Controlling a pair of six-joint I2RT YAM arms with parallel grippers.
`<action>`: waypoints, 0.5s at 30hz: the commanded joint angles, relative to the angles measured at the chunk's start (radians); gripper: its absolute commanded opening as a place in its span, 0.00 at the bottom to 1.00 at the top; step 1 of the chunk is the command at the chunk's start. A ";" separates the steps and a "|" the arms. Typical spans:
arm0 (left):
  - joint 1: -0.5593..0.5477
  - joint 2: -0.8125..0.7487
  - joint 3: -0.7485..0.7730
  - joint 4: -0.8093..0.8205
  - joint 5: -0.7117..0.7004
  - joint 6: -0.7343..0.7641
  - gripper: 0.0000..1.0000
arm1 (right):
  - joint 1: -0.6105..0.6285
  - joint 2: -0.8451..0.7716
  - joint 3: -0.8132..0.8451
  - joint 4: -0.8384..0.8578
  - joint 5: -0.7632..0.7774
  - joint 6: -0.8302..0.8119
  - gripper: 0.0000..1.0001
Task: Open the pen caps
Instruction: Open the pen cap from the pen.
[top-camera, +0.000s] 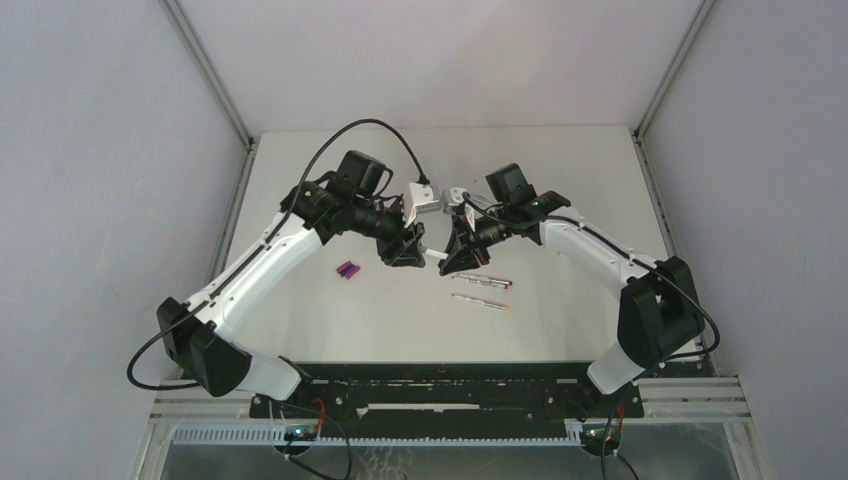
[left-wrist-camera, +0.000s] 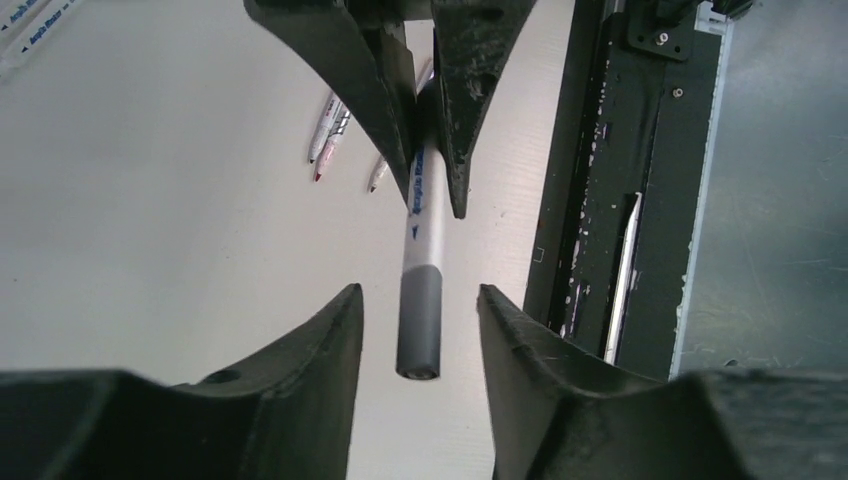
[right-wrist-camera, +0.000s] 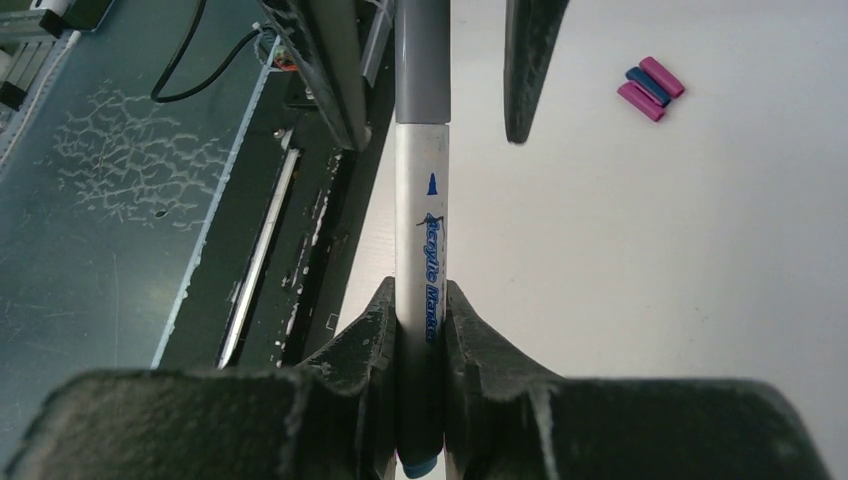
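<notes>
My right gripper is shut on the white barrel of a pen printed with blue lettering, held above the table. The pen's grey cap points toward my left gripper and sits between its open fingers, with a gap on each side. In the top view the two grippers, left and right, meet over the table's middle. Loose magenta and blue pen caps lie together on the table, to the left of the grippers.
Two more pens lie side by side on the table near the right gripper. The black base rail runs along the near table edge. Grey walls close in the table on the left, right and back.
</notes>
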 joint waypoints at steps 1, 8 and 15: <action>-0.007 -0.006 0.004 -0.004 0.032 0.024 0.44 | 0.016 0.003 0.035 0.033 0.000 0.011 0.00; -0.008 -0.009 0.000 -0.002 0.040 0.027 0.26 | 0.017 0.015 0.035 0.038 0.012 0.017 0.00; -0.012 -0.006 -0.001 -0.013 0.050 0.037 0.00 | 0.018 0.022 0.035 0.041 0.019 0.022 0.00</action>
